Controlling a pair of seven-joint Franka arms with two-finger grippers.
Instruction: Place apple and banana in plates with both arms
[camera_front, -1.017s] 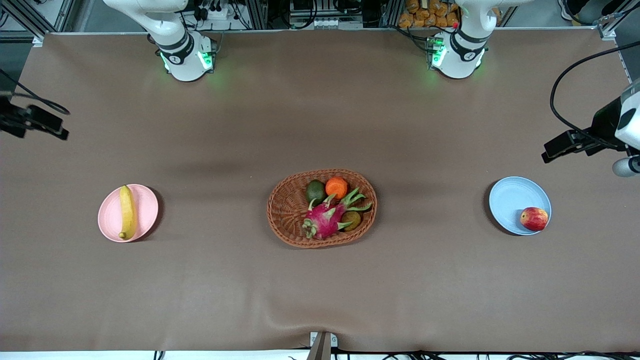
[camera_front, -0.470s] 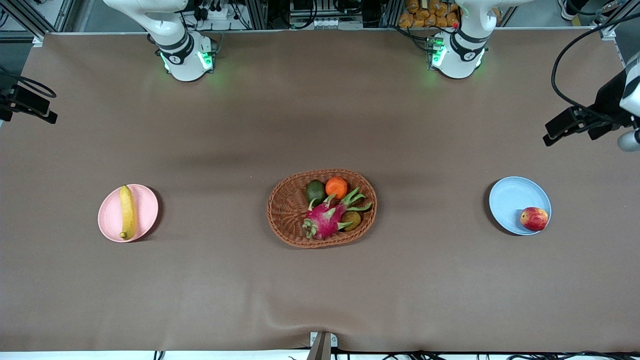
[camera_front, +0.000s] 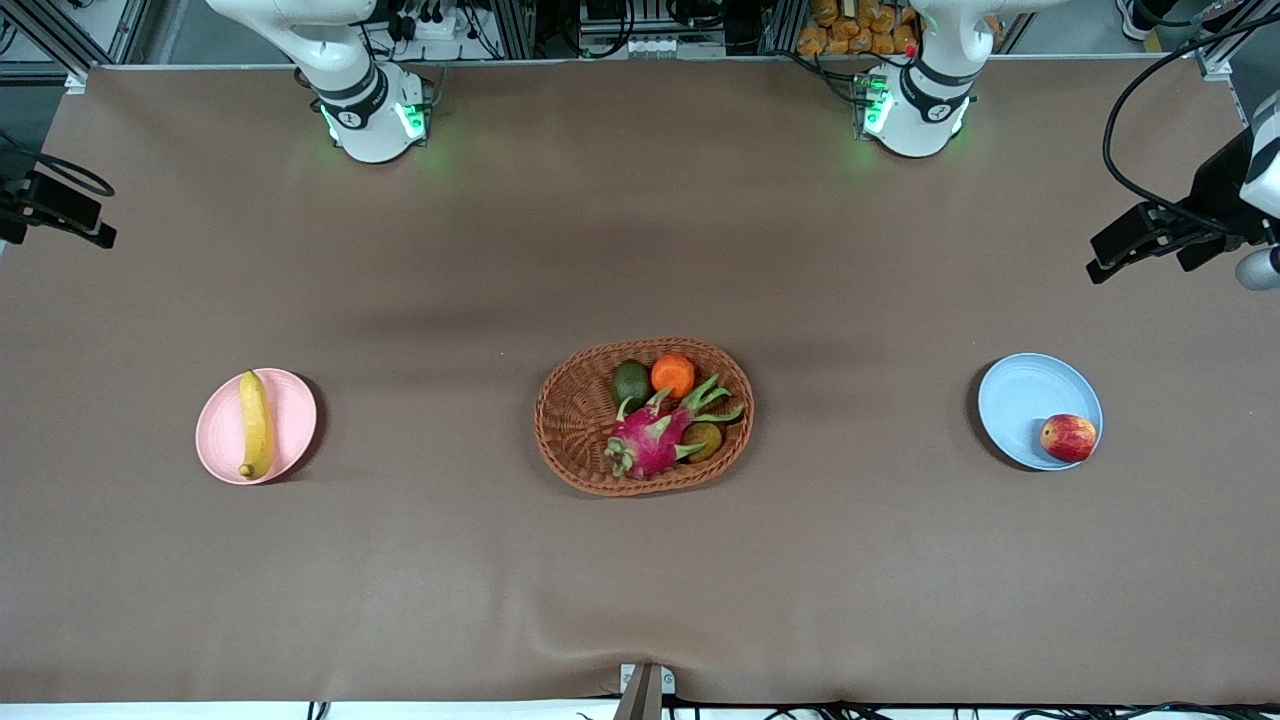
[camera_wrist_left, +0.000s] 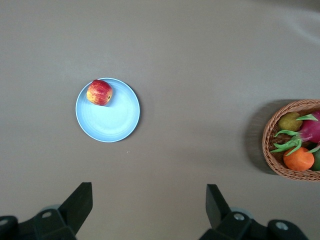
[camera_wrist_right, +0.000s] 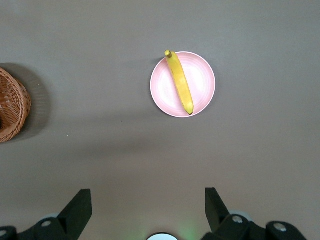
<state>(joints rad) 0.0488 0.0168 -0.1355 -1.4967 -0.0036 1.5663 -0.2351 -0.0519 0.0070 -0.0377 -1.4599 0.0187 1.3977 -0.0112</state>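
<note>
The banana (camera_front: 255, 424) lies across the pale pink plate (camera_front: 292, 420) toward the right arm's end of the table. The apple (camera_front: 1068, 437) sits at the rim of the light blue plate (camera_front: 1022, 398) toward the left arm's end. My left gripper (camera_wrist_left: 148, 200) is open and empty, high over bare table beside the blue plate (camera_wrist_left: 115, 117) and apple (camera_wrist_left: 99, 92). My right gripper (camera_wrist_right: 148, 202) is open and empty, high over bare table beside the pink plate (camera_wrist_right: 202, 82) and banana (camera_wrist_right: 179, 82). Both hands show at the front view's side edges, the left (camera_front: 1140, 240) and the right (camera_front: 60, 205).
An oval wicker basket (camera_front: 575, 430) stands mid-table with a dragon fruit (camera_front: 648, 440), an orange (camera_front: 673, 375), an avocado (camera_front: 631, 382) and a kiwi. It also shows at the edge of both wrist views, the left (camera_wrist_left: 272, 150) and the right (camera_wrist_right: 12, 107).
Both hands have drawn away from the plates toward the robots' side of the table, mostly in the first half second. The apple and the banana have not moved.
</note>
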